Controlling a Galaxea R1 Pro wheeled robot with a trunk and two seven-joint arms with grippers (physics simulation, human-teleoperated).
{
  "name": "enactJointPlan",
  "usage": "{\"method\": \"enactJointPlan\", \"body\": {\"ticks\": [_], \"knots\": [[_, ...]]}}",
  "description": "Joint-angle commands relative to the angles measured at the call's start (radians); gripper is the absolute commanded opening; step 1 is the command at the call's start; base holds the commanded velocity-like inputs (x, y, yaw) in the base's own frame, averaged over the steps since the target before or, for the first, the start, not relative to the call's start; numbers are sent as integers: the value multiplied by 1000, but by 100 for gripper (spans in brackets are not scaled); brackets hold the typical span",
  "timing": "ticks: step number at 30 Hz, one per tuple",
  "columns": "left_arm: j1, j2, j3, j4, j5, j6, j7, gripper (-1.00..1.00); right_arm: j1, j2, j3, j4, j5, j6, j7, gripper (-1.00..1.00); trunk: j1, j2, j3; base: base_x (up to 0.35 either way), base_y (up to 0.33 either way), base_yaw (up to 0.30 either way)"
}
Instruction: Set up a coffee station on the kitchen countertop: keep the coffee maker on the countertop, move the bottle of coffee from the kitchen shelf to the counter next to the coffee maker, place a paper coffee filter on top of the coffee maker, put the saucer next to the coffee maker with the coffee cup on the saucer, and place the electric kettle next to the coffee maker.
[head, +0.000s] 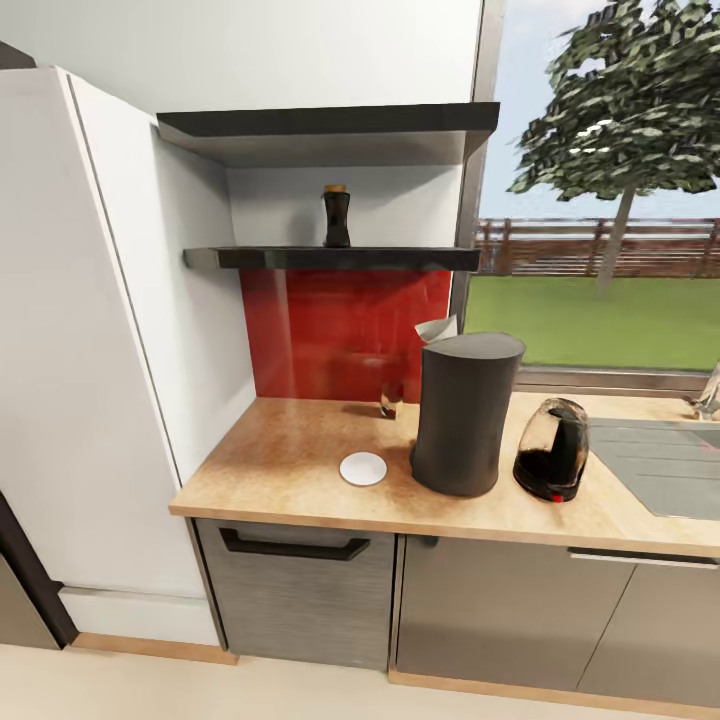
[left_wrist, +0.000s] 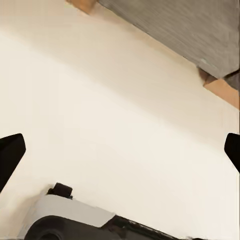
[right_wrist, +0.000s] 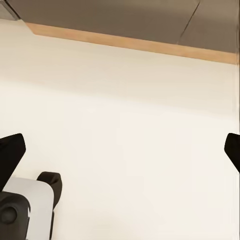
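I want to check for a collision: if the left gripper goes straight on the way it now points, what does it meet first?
Probably the pale floor: the open left gripper points down at it, with nothing between. The cabinet base lies off that line.

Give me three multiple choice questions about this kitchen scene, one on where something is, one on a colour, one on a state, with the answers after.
1. Where is the bottle of coffee?
A. on the shelf
B. in the sink
C. on the floor

2. What colour is the backsplash?
A. blue
B. red
C. green

3. How is the saucer?
A. stacked on the kettle
B. carrying the cup
C. bare on the countertop

Answers: 1 A, it stands on the lower shelf. 2 B, the panel is red. 3 C, nothing sits on it, left of the coffee maker.
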Motion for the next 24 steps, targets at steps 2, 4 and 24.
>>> {"method": "enactJointPlan", "body": {"ticks": [2,4,24], "knots": [[0,19,3,-249,10,107,-29,100,-1,-2,-7,0,11,-6,2,100,0,-2,-1,0,0,0],[-1,26,-2,-427,9,313,-55,100,-1,-3,-7,0,11,-6,2,100,0,-2,-1,0,0,0],[-436,36,-108,-972,12,1075,-823,100,-1,-5,-6,-5,10,-8,-1,100,0,-2,-1,0,0,0]]}}
